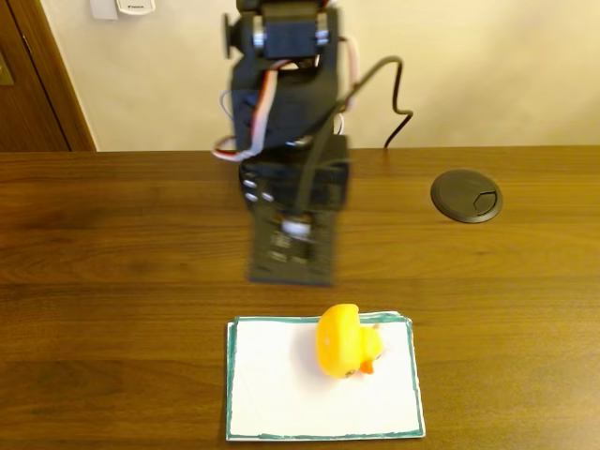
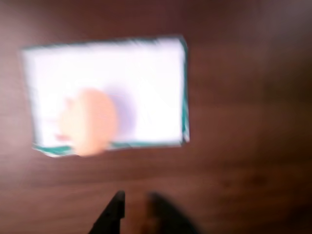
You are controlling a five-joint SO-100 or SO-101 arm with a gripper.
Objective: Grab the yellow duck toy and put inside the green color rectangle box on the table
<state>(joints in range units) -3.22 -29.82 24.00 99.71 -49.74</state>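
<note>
So on my end the yellow duck toy (image 1: 348, 341) sits on the green-bordered paper box (image 1: 281, 394), up near its far edge in the fixed view, tipped over a bit. My tool (image 2: 136, 209) hangs over the bare counter (image 1: 112, 281) just short of the paper, its tips slightly apart and holding nothing. The wrist view is blurry.

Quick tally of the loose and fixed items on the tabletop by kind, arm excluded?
Small yellow rubber duck toy: 1
White paper rectangle with dark green border: 1
Round black cable grommet: 1
Total: 3
</note>
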